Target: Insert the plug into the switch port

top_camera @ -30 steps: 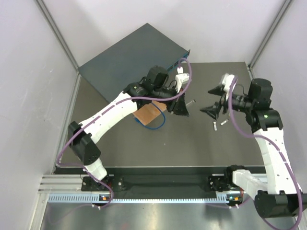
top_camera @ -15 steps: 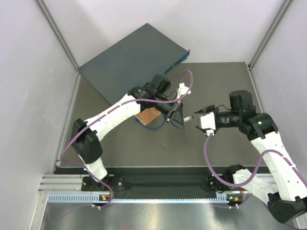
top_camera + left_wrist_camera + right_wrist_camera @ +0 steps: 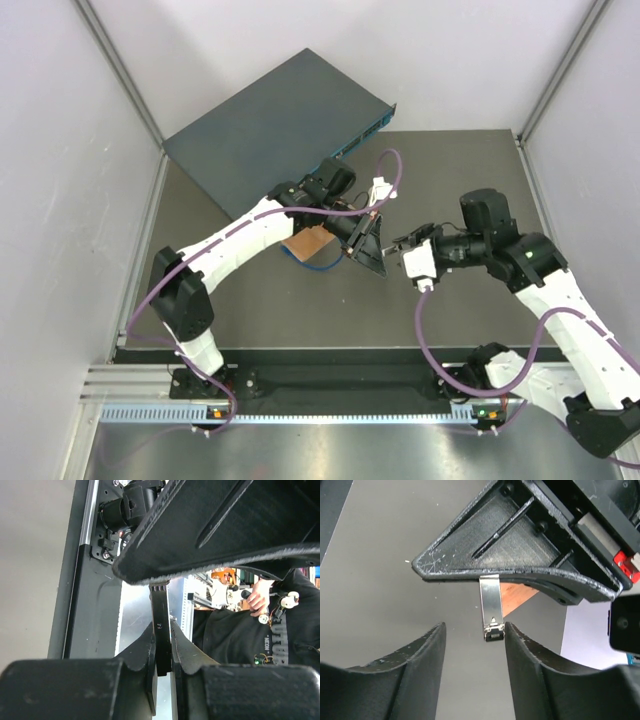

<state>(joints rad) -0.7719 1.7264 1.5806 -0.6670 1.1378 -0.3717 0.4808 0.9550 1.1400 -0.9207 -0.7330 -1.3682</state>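
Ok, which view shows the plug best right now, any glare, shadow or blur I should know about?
Right wrist view is clearest: plug sharp, a bright sheen on the metal but not washed out. Left wrist view: plug dark against a bright background, left gripper close and soft. Top view: even light, sharp, but the plug is too small to read.

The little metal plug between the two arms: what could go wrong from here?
1. The plug sits off-centre between the right fingers, almost against one of them. If they close, that one may meet it first and twist it in the left fingers, which clamp its other end.
2. Only the plug's tip lies between the right fingers, so a grip taken here could be shallow and might slip.
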